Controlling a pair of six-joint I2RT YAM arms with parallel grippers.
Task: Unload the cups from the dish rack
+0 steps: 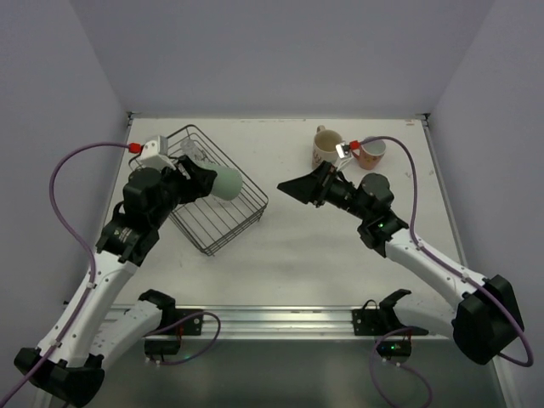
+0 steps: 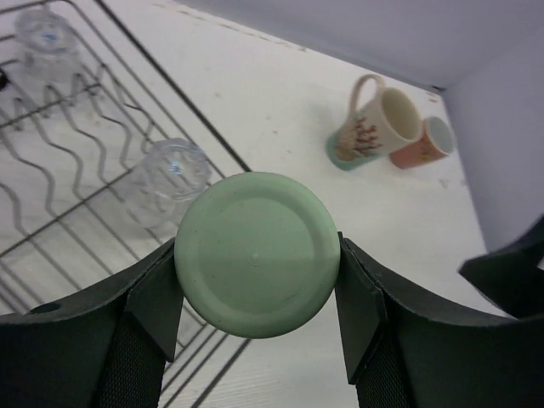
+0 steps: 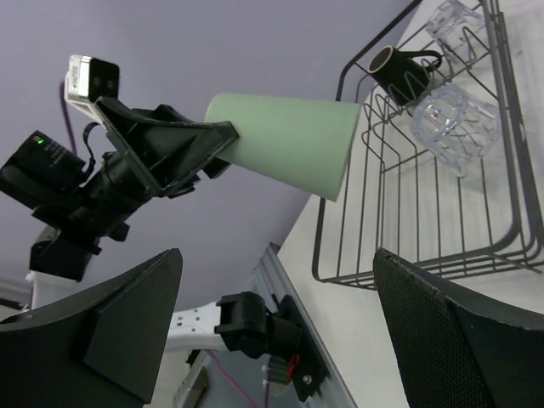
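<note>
Our left pincer [image 2: 259, 293] pinches the pale green cup [image 2: 257, 253] by its base above the dish rack [image 1: 217, 229], while our right pincer [image 1: 293, 189] hangs spread opposite, likely to receive it.

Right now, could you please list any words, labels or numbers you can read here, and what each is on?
No readable text in any view.
The cream mug shows only a reddish pattern, too blurred to tell letters.
The pale green cup is plain.

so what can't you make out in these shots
Green cup: inside hidden in every view; left wrist sees only its base.
Dark mug: unseen in top view, likely behind left gripper.
Pink mug: partly covered by right wrist camera, top view.
</note>
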